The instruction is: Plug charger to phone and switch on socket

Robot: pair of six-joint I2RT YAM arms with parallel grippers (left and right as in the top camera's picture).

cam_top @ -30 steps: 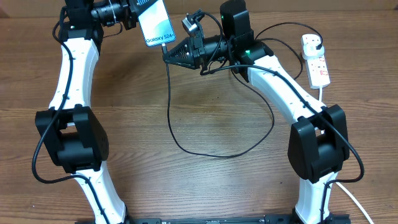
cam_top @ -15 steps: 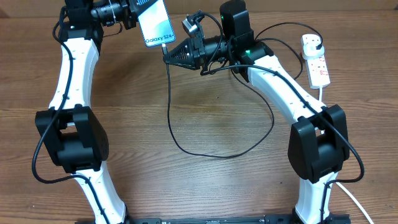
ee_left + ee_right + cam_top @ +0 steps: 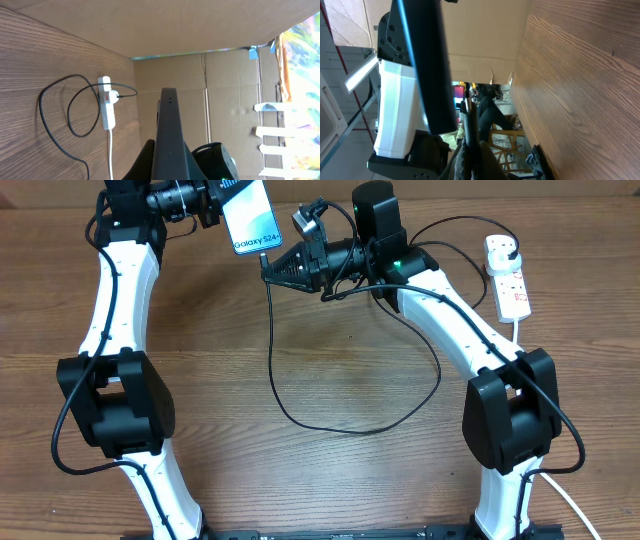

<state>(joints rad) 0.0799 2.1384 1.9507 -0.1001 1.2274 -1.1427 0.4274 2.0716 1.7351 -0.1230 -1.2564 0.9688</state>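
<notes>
Wood-grain worktop [image 3: 350, 480] fills the overhead view, with cardboard panels [image 3: 225, 75] closing off the back.

At eleven o'clock the left gripper [image 3: 212, 210] holds the phone [image 3: 250, 220] clear of the wood, jaws pinching its upper end. This looks meant to steady it and present its charging port to the other arm. The screen faces up, and the long axis runs roughly twelve to six. The lower edge, just past the "Galaxy" text, points toward five o'clock.

The right gripper [image 3: 268, 268] comes in from three o'clock, jaws pressed together on the connector tip [image 3: 265, 255] of the charger cable [image 3: 272, 350]. The tip sits right at that lower edge — I cannot tell whether it is seated.

From there the cable drops toward six, loops wide across the middle and climbs to two o'clock. There its plug [image 3: 507, 248] sits in the power strip [image 3: 510, 292], which lies lengthwise twelve to six. That slack probably lets the tip be steered freely — the switch looks untouched.
</notes>
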